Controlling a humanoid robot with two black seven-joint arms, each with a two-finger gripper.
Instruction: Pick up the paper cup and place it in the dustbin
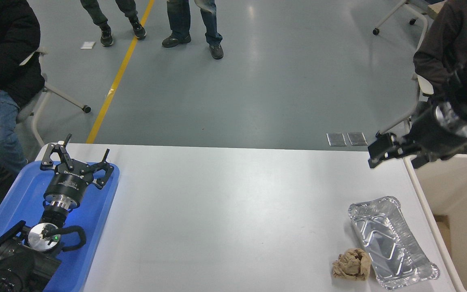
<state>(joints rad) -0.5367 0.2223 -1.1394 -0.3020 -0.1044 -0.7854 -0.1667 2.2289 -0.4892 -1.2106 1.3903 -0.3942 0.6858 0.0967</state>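
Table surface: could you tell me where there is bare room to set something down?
The widest bare stretch of the white table runs between the blue tray, under the parked left gripper, and the foil tray. It is crowded at the near right: crumpled paper wad, foil tray, dustbin.

The smooth white tabletop (225, 202) looks matt. The crinkled silver foil tray (391, 243) shines, the crumpled brown paper wad (352, 264) is rough, and the blue plastic tray (18, 202) is glossy.

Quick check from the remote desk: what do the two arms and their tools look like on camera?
Both arms are black. The left tool has a round black body with white lettering, thin linkage fingers, a silver wrist ring, a silver disc and a looped black cable. The right tool is black with silvery parts.
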